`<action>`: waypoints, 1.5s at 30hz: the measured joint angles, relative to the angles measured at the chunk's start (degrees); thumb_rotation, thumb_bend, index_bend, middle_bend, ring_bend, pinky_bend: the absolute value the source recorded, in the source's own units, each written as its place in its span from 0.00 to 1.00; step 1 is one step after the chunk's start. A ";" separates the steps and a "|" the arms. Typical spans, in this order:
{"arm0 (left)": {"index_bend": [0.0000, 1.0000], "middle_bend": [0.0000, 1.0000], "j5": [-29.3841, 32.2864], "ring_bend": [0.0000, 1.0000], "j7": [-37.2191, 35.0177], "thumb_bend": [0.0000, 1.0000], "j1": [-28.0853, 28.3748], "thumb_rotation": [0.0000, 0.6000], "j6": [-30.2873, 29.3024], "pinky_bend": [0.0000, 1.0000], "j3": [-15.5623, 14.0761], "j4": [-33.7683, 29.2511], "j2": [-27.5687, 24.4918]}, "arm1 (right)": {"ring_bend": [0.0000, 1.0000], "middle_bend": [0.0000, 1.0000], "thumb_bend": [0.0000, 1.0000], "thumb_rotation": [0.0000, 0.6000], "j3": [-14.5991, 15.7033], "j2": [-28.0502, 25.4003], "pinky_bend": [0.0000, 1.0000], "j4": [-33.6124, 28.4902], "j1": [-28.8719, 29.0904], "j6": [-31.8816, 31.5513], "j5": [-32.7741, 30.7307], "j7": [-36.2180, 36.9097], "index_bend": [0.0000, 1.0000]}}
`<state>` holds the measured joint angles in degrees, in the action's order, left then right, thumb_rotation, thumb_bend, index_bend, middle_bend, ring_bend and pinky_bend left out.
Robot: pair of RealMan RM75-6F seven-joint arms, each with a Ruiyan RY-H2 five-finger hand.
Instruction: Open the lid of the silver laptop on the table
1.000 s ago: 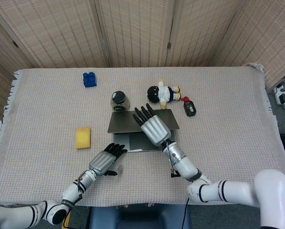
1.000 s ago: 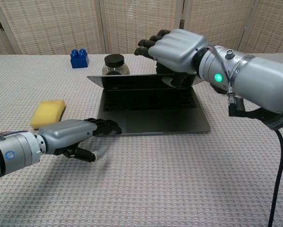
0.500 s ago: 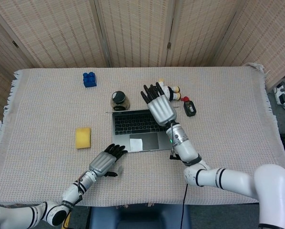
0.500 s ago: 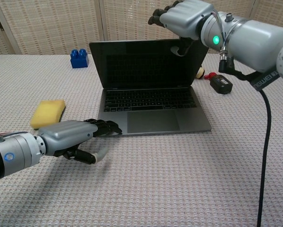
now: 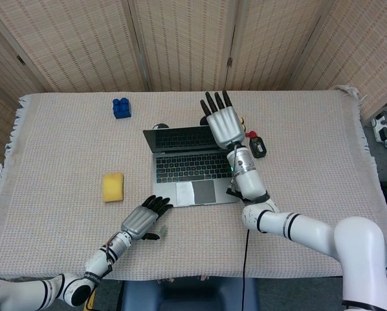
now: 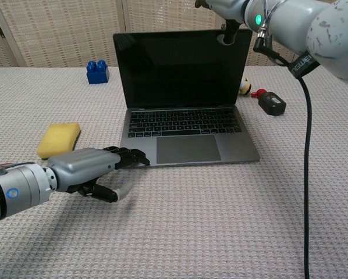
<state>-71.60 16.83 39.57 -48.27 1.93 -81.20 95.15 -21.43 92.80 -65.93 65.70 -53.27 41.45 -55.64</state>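
While the silver laptop (image 6: 183, 99) stands open near the middle of the cloth-covered desk (image 5: 323, 175), its dark screen upright and facing the robot, the right hand (image 5: 223, 123) sits at the lid's top right corner, fingers spread flat and apart; whether it actually pinches the lid cannot be told. The left hand (image 6: 92, 167) lies palm down on the desk, fingertips touching the laptop's front left corner, holding nothing. A yellow sponge (image 6: 59, 139) lies left of the laptop, a blue block (image 6: 97, 72) sits behind it, and a small black device (image 6: 271, 103) lies to its right.
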 measured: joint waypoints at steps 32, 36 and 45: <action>0.00 0.00 -3.04 0.00 -1.41 0.61 -2.00 0.60 -6.57 0.00 -0.01 -4.08 -3.40 | 0.00 0.00 0.49 1.00 -1.21 -6.59 0.00 -5.01 -1.58 1.18 1.24 13.93 0.00; 0.00 0.00 -3.23 0.00 -2.02 0.61 -2.95 0.97 -8.29 0.00 0.44 -6.40 -5.93 | 0.02 0.00 0.49 1.00 0.11 -13.56 0.00 -16.95 -6.47 -1.88 4.26 16.92 0.00; 0.00 0.00 -3.59 0.00 -2.87 0.61 -6.36 1.00 -14.87 0.00 1.56 -10.39 -12.76 | 0.09 0.00 0.49 1.00 7.59 -28.31 0.00 -35.03 -21.48 -9.53 18.02 28.45 0.00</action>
<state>-75.20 13.96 33.21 -63.15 3.49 -91.59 82.39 -13.83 64.49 -100.96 44.22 -62.80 59.48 -27.19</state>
